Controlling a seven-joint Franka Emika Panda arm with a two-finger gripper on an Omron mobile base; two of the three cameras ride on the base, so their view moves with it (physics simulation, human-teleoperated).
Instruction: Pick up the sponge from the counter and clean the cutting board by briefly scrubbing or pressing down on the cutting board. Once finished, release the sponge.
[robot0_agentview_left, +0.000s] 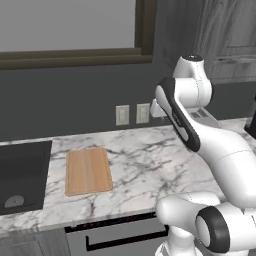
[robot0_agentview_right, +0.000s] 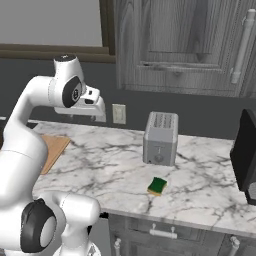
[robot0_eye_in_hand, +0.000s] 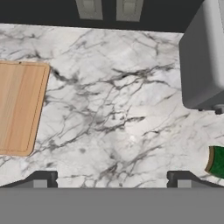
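Note:
The sponge (robot0_agentview_right: 157, 186), green on top with a yellow lower layer, lies on the marble counter (robot0_agentview_right: 115, 165) in front of the toaster; its edge also peeks in at the right of the hand view as the sponge (robot0_eye_in_hand: 216, 161). The wooden cutting board (robot0_agentview_left: 88, 170) lies flat on the counter (robot0_agentview_left: 145, 165) beside the sink, and shows as the cutting board (robot0_eye_in_hand: 19, 107) at the left and the cutting board (robot0_agentview_right: 51, 150) behind the arm. My gripper (robot0_eye_in_hand: 112, 178) hovers high over bare marble (robot0_eye_in_hand: 113, 113) between board and sponge, open, nothing between its fingertips (robot0_eye_in_hand: 43, 178).
A grey toaster (robot0_agentview_right: 160, 138) stands on the counter behind the sponge, also the toaster (robot0_eye_in_hand: 203, 61). A dark sink basin (robot0_agentview_left: 22, 175) lies left of the board. Wall outlets (robot0_agentview_left: 132, 114) sit on the dark backsplash. A black appliance (robot0_agentview_right: 245, 155) stands at far right.

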